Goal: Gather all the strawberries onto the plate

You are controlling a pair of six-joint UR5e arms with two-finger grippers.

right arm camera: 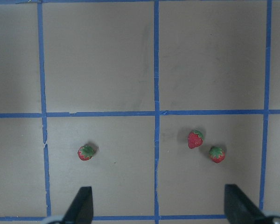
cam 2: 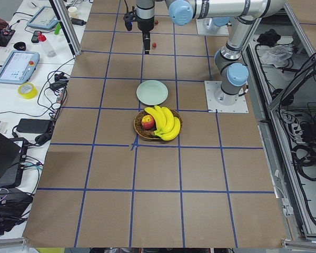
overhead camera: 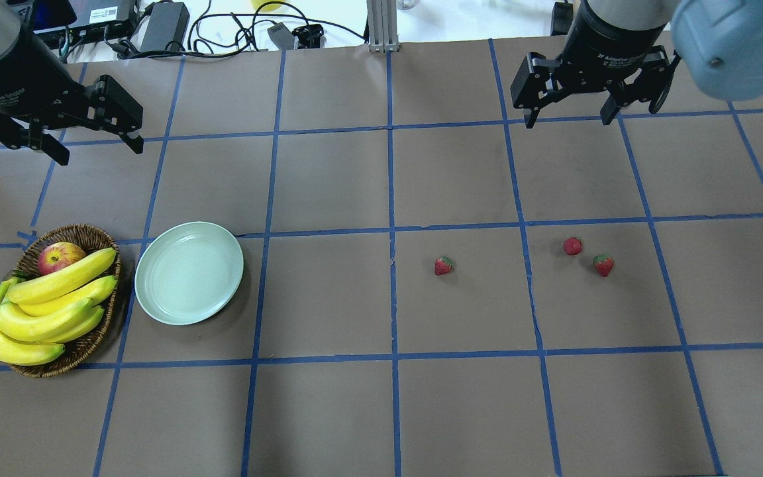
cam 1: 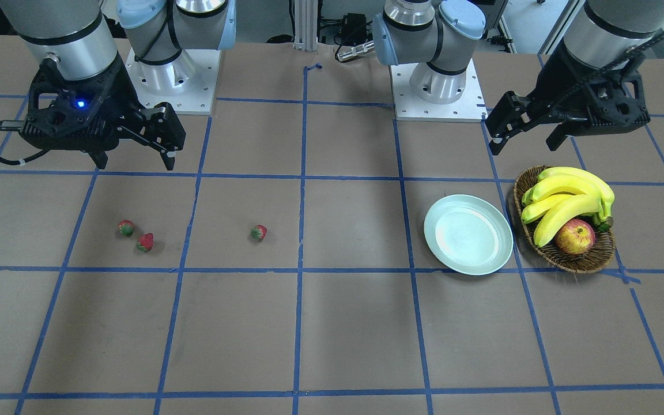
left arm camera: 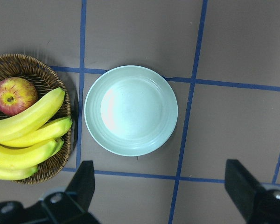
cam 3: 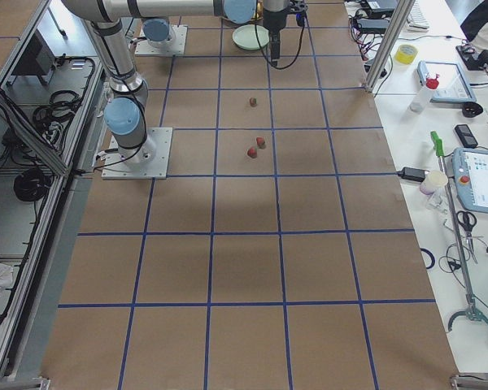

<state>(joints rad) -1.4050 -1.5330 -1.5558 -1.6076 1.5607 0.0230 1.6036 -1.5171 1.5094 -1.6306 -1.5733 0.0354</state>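
Observation:
Three small red strawberries lie on the brown table: one alone [overhead camera: 444, 265] near the middle, and two close together [overhead camera: 573, 246] [overhead camera: 603, 265] further right. The right wrist view shows them as well [right arm camera: 86, 152] [right arm camera: 195, 138] [right arm camera: 217, 153]. The pale mint plate [overhead camera: 189, 273] sits empty on the left, also in the left wrist view [left arm camera: 130, 110]. My right gripper [overhead camera: 567, 121] is open, high above the table behind the pair. My left gripper [overhead camera: 100, 152] is open, high above and behind the plate. Neither holds anything.
A brown wicker basket [overhead camera: 83, 235] with a bunch of bananas [overhead camera: 44, 305] and a red-yellow apple [overhead camera: 60, 257] stands just left of the plate. Blue tape lines grid the table. Cables and devices lie beyond the far edge.

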